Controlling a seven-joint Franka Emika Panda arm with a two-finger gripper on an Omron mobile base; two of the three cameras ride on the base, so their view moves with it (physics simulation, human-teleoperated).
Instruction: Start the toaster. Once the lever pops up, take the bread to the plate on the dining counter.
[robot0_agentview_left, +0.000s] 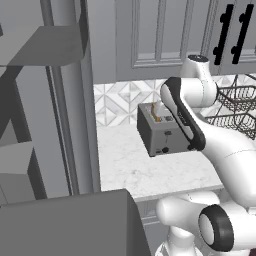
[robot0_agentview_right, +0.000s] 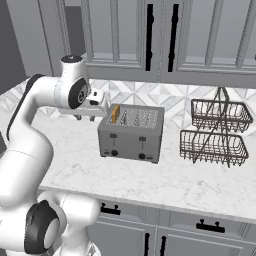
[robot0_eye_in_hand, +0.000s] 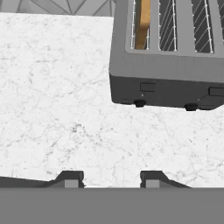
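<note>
So from the left base view, the toaster (robot0_agentview_left: 162, 131) sits mid-frame on the white marble worktop (robot0_agentview_left: 145, 170), back near the tiled wall, and the arm's forearm crosses right in front of it. You can just make out the bread (robot0_agentview_left: 156, 112) poking up from the top, a thin tan sliver. The hand itself is tucked behind the arm here, so no read on the fingers.

Right base view is way clearer: the toaster (robot0_agentview_right: 131, 132) is centre frame, the bread (robot0_agentview_right: 115, 114) stands upright in the leftmost slot, and the gripper (robot0_agentview_right: 85, 117) hovers just left of the toaster, above the counter. A wire rack (robot0_agentview_right: 216, 131) sits off to the right. Levers and knobs on the front face show nicely here.

Hand view looks down: toaster (robot0_eye_in_hand: 168, 57) upper right, bread (robot0_eye_in_hand: 142, 22) edge-on in its slot, and the two fingertips (robot0_eye_in_hand: 70, 178) at the bottom stand apart with nothing between them, so partly open and empty.

My guess is the slice is light, a bit crumbly and easily crushed, so pinch gently across its flat faces near the top crust.
</note>
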